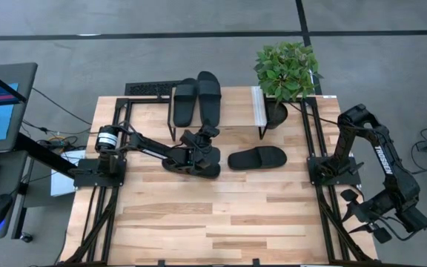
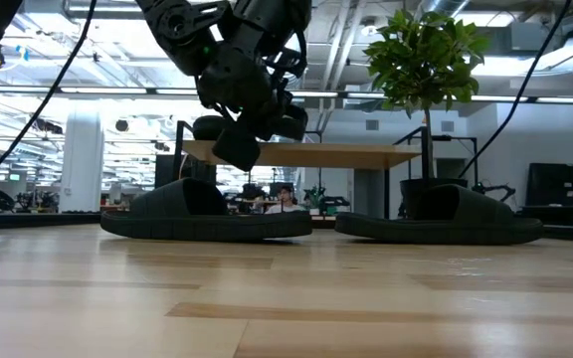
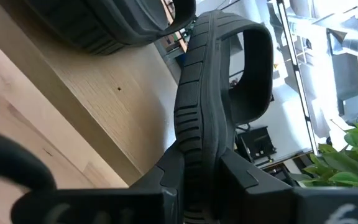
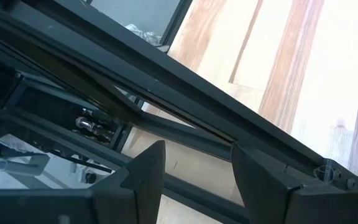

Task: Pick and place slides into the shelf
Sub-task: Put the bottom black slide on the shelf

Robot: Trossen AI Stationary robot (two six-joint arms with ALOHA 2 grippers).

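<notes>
Black matte slide sandals, four in all, lie on and around the low light-wood shelf (image 1: 228,107) with thin black metal legs, which stands at the far middle of the pale plank table (image 1: 221,215).

Left to right: the dark left arm reaches from its mount at the table's left edge toward the centre, and the left gripper (image 1: 207,132) is held above the table just near of the shelf. In the left wrist view its jaws are pressed against the sole of one black slide sandal (image 3: 219,93) — the sandal is held roughly flat by its heel end, strap turned outward. In the low view this gripper (image 2: 242,119) hangs above the table in front of the shelf. A second black slide (image 1: 193,165) lies flat on the table directly under the left arm's wrist, near of the shelf.

One further black slide rests on the left part of the shelf, the held one just beside it.

A last black slide (image 1: 256,158) lies flat on the table, right of centre, near of the shelf's right end.

A green potted plant (image 1: 286,74) stands just off the shelf's right end.

The right arm waits folded at the table's right edge; its right gripper (image 4: 194,171) sits over the black frame rail — jaws spread, holding nothing.
</notes>
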